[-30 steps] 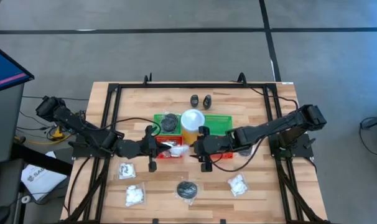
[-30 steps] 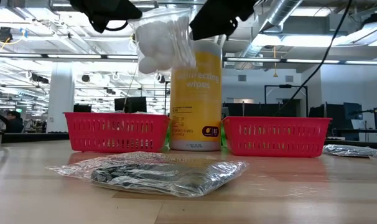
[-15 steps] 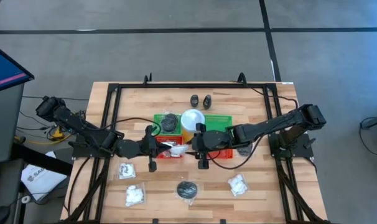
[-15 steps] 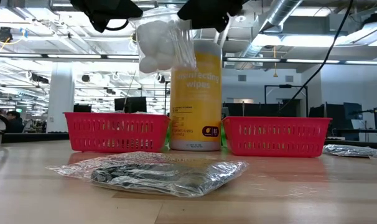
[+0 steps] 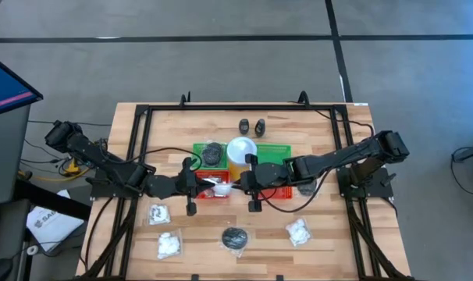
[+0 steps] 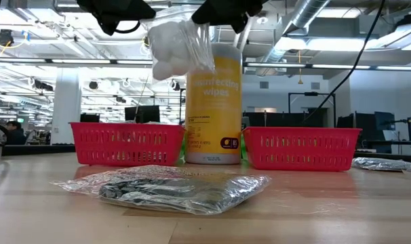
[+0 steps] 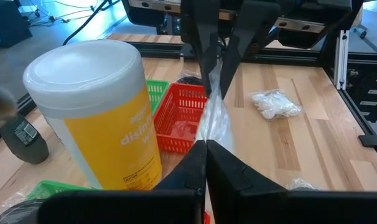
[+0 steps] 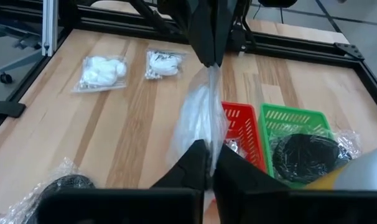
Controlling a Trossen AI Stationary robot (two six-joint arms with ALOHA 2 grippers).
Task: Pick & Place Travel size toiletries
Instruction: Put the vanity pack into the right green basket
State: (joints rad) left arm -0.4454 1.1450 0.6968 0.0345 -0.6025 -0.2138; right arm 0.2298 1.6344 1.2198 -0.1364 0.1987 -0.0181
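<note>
You have a handover under way: both the left hand [image 5: 208, 185] and right hand [image 5: 238, 184] pinch one packet [image 6: 173, 47] above the red tray [image 5: 209, 193]. Release one side next.

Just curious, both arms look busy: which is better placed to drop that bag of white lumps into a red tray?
Probably left: left pincer and right pincer both pinch the packet, but its lumps hang nearer the left, over a red tray.
</note>
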